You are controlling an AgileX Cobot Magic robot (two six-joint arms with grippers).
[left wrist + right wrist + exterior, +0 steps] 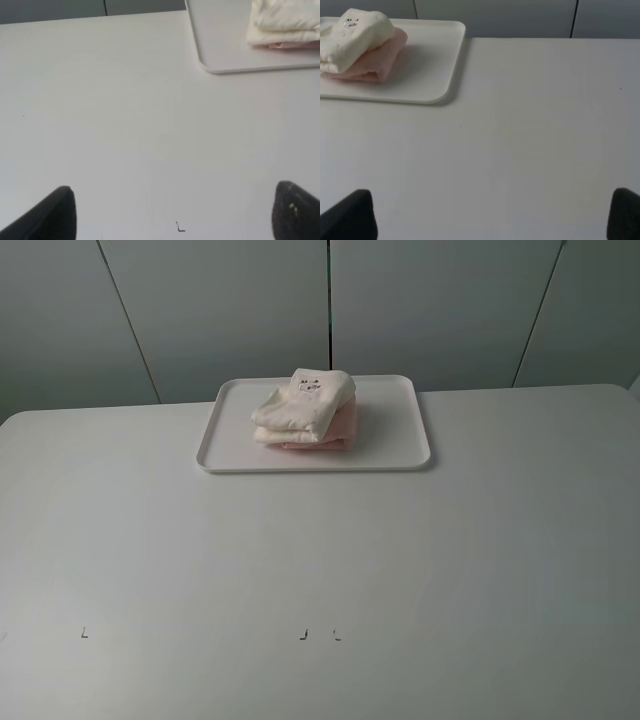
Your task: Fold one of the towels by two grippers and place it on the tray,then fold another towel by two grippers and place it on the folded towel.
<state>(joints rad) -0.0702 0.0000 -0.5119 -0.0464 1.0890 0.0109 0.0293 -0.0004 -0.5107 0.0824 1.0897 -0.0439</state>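
The white tray (pixel 400 440) lies at the far middle of the table. On it rests the folded pale pink towel (pixel 345 430), and the folded cream-white towel (pixel 305 405) with its small dark mark lies on top. In the right wrist view the pink towel (pixel 375 65) shows under the cream one (pixel 350 37) on the tray (pixel 430 75). The left wrist view catches the tray corner (pixel 225 50) and the stack's edge (pixel 282 25). My left gripper (pixel 172 212) and right gripper (pixel 492 215) both stand open over bare table, far from the tray. Neither arm appears in the exterior high view.
The white table (pixel 320 570) carries small dark corner marks (pixel 84 633) near its front edge. Grey panelled walls (pixel 330 310) rise behind the table's far edge.
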